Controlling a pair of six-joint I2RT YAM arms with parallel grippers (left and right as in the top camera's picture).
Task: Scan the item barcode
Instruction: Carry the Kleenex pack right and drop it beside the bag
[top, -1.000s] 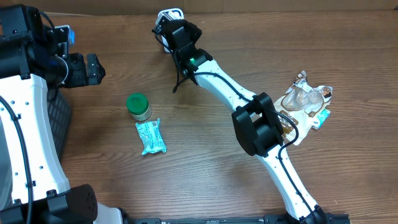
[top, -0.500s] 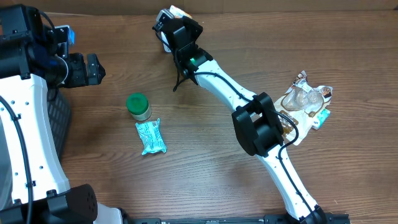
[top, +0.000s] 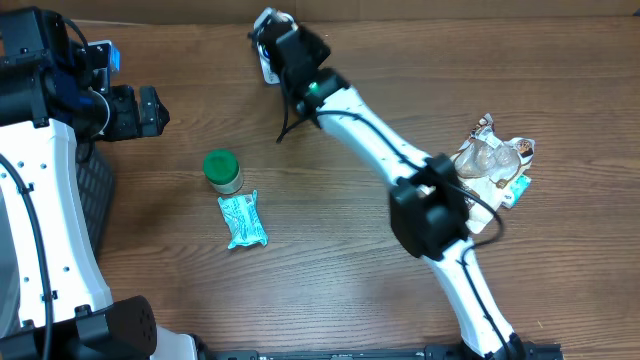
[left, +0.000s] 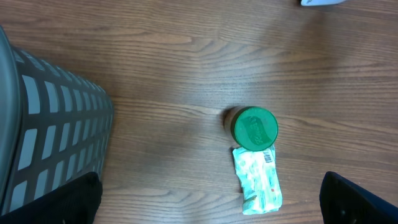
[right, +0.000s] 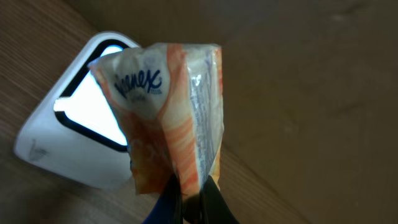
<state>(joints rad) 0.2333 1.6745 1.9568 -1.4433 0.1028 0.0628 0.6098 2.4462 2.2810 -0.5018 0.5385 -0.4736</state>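
Right arm (top: 370, 135) stretched far forward, right claw (right: 193, 198) clenched on the Kleenex pack (right: 165, 106) before the scanner (right: 74, 134).

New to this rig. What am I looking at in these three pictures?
Two white robot arms at a wooden table. One picture looks down from above; the other two come from wrist cameras. The right gripper is shut on an orange-and-white Kleenex tissue pack, held before a white scanner with a lit window. The left gripper is open, holding nothing. On the table lie a green-lidded jar, a teal wrapped packet and a pile of mixed packets; a grey mesh basket stands beside the left arm.
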